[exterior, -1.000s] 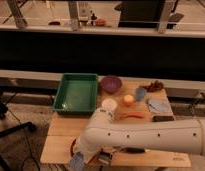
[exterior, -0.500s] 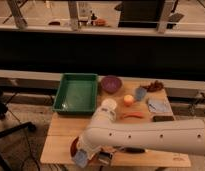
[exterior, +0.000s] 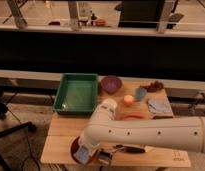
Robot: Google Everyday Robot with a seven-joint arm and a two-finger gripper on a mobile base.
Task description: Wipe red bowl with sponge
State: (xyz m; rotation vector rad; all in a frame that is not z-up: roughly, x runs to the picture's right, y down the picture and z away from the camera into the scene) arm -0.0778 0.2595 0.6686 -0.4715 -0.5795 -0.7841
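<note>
The red bowl (exterior: 75, 148) stands near the front left corner of the wooden table (exterior: 61, 131), mostly covered by my arm. My gripper (exterior: 90, 154) hangs down over the bowl, shut on the sponge (exterior: 82, 155), a small pale blue-grey block. The sponge hangs over the bowl's front rim. Only the bowl's left side and part of its right front rim show; its inside is hidden behind the gripper and the sponge.
A green tray (exterior: 76, 93) fills the table's back left. Behind my white arm (exterior: 146, 132) stand a purple bowl (exterior: 111, 84), an orange ball (exterior: 128, 99), a small blue cup (exterior: 140, 93) and a pale blue cloth (exterior: 159, 106). A dark utensil (exterior: 130, 148) lies at the front edge.
The gripper with the sponge has shifted slightly over the bowl, and a little more of the bowl's left rim shows. Nothing else on the table has moved.
</note>
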